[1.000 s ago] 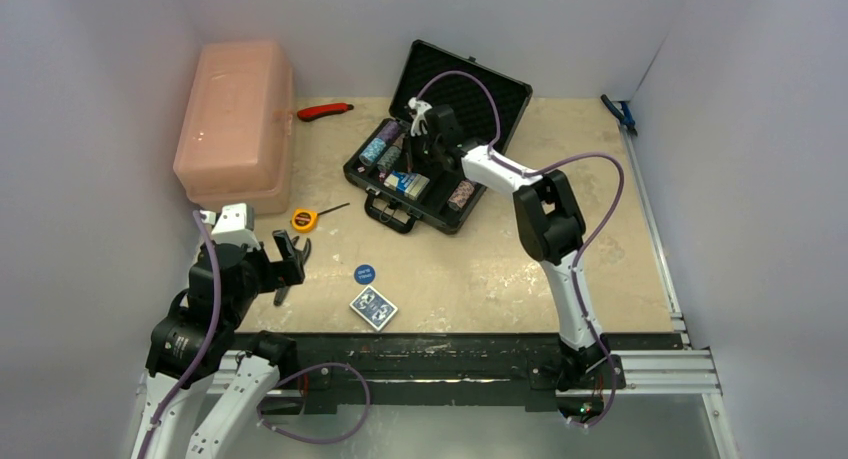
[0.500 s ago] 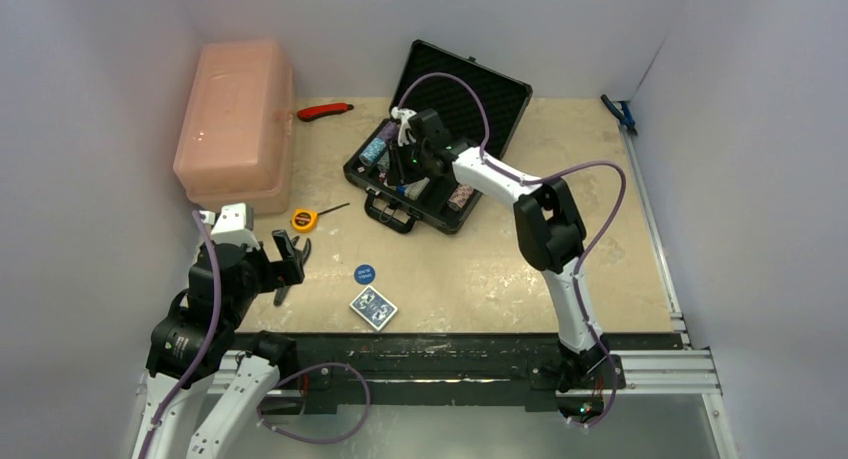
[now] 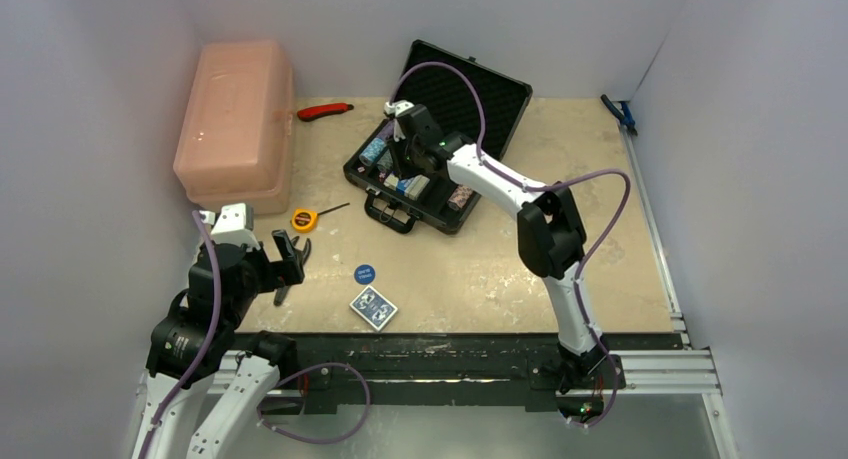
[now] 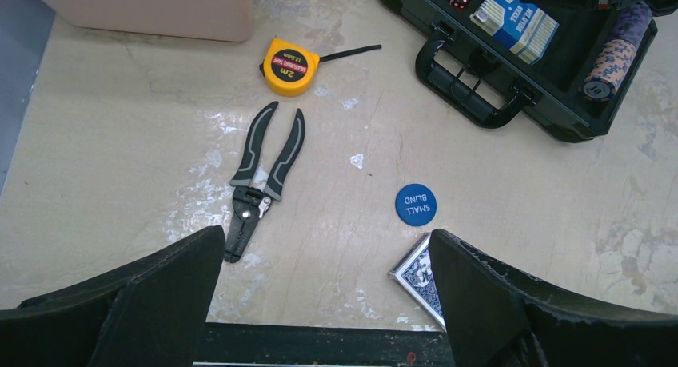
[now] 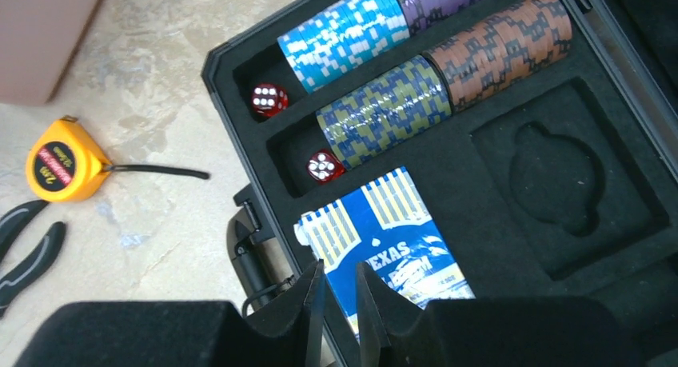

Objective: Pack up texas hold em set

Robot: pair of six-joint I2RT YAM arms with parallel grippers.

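Texas hold em set is partly packed. Its black case (image 3: 500,99) lies open at the back of the worktop (image 3: 500,269). Your right end effector (image 5: 341,283) hangs over it, fingers nearly together on nothing. Your left end effector (image 4: 325,243) gapes wide near its base, idle. Chip stacks (image 5: 384,111) already fill their foam channels, with a boxed deck (image 5: 392,239) alongside. You have yet to stow the loose card deck (image 3: 373,307) and the blue disc (image 3: 365,274), both out on the worktop, and shut the lid. Two red dice (image 5: 270,100) are in.
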